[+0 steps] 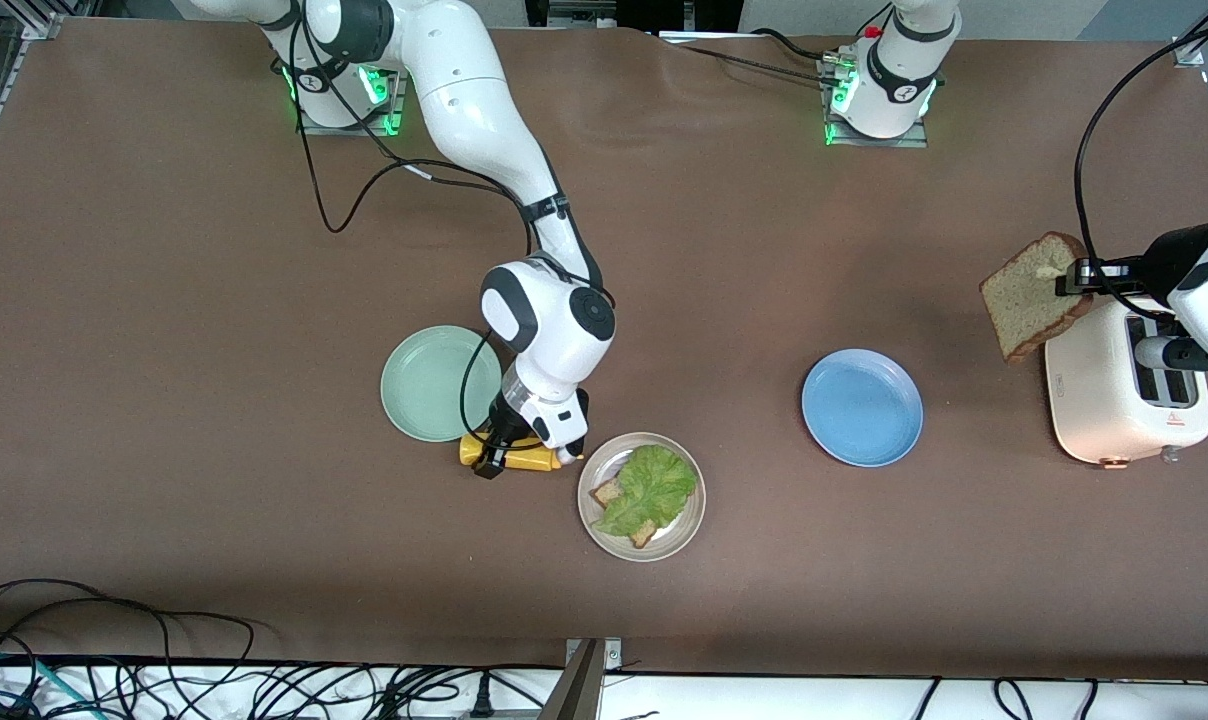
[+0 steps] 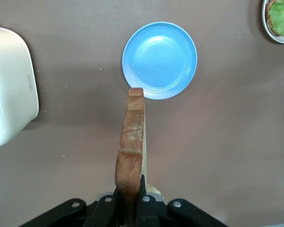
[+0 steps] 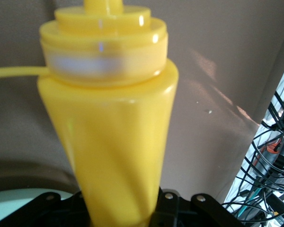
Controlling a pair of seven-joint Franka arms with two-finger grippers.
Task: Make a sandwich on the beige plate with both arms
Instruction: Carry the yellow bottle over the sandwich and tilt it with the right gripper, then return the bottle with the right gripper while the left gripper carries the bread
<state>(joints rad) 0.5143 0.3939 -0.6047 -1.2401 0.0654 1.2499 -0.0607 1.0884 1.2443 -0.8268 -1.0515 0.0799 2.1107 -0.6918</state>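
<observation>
The beige plate (image 1: pixel 686 533) holds one slice of brown toast (image 1: pixel 609 492) with a ruffled green lettuce leaf (image 1: pixel 652 487) on top. My left gripper (image 1: pixel 1076 285) is shut on a second toast slice (image 1: pixel 1032 295) and holds it edge-down in the air beside the toaster; in the left wrist view the slice (image 2: pixel 131 146) stands between the fingers of that gripper (image 2: pixel 130 198). My right gripper (image 1: pixel 499 455) is shut on a yellow squeeze bottle (image 1: pixel 524 458), held low on its side between the mint-green plate and the beige plate. The bottle (image 3: pixel 113 127) fills the right wrist view.
A white toaster (image 1: pixel 1114 400) stands at the left arm's end of the table. A blue plate (image 1: pixel 862 407) lies between the toaster and the beige plate. A mint-green plate (image 1: pixel 434 383) lies beside the right gripper. Cables run along the table edge nearest the front camera.
</observation>
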